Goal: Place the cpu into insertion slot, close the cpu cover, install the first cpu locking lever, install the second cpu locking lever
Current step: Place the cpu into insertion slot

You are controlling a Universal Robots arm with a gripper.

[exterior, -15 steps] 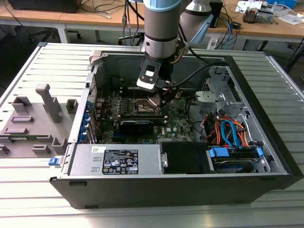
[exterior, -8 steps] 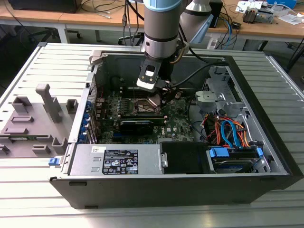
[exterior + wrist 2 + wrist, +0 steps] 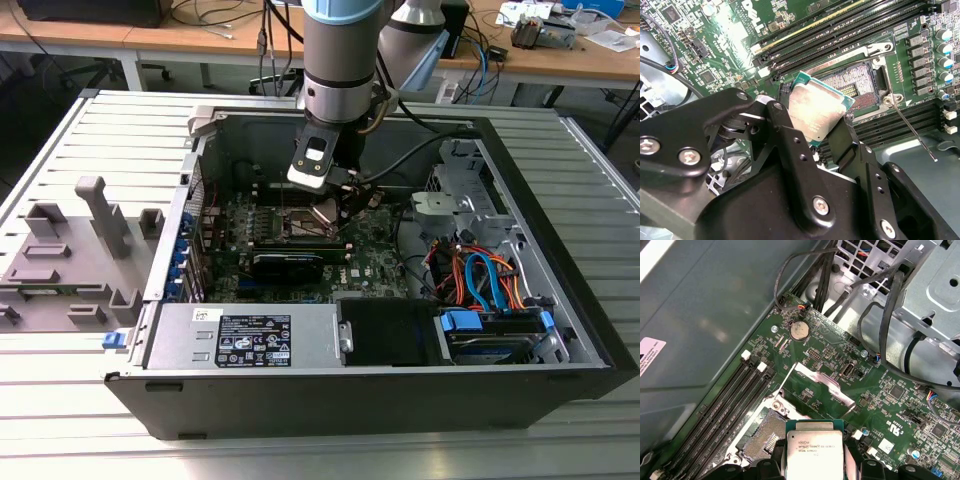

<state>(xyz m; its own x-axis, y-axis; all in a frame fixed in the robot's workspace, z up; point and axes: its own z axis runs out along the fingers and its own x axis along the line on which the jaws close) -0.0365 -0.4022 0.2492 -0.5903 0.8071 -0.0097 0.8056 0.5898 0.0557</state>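
Second wrist view: the gripper [image 3: 815, 120], built of matte black metal links with silver screw heads, pinches the cpu [image 3: 820, 107] by two opposite edges between its fingers [image 3: 789, 134]. The cpu is a flat square chip with a brushed silvery-grey lid and a thin green rim. It is held tilted over one side of the insertion slot [image 3: 856, 82] and is not seated in it. The slot is a square socket with a dark, finely pinned floor and a bright metal rim, and its floor lies bare. A thin wire locking lever [image 3: 912, 131] stands loose, slanting away from the socket's corner.

In the first wrist view, the cpu cover [image 3: 821, 382], a thin silvery frame plate, stands lifted clear of the socket. Beside it on the green motherboard [image 3: 875, 365] are long black memory slots [image 3: 725, 407] and a round coin cell [image 3: 799, 330].

In the exterior view, the board lies inside a black computer case [image 3: 560, 330] laid on its side with the panel off. The case also holds a black graphics card [image 3: 288, 262], a grey power supply [image 3: 250, 335] and blue and orange cables [image 3: 480, 280]. The case sits on a ribbed aluminium table [image 3: 100, 130] near a grey moulded fixture [image 3: 70, 260].
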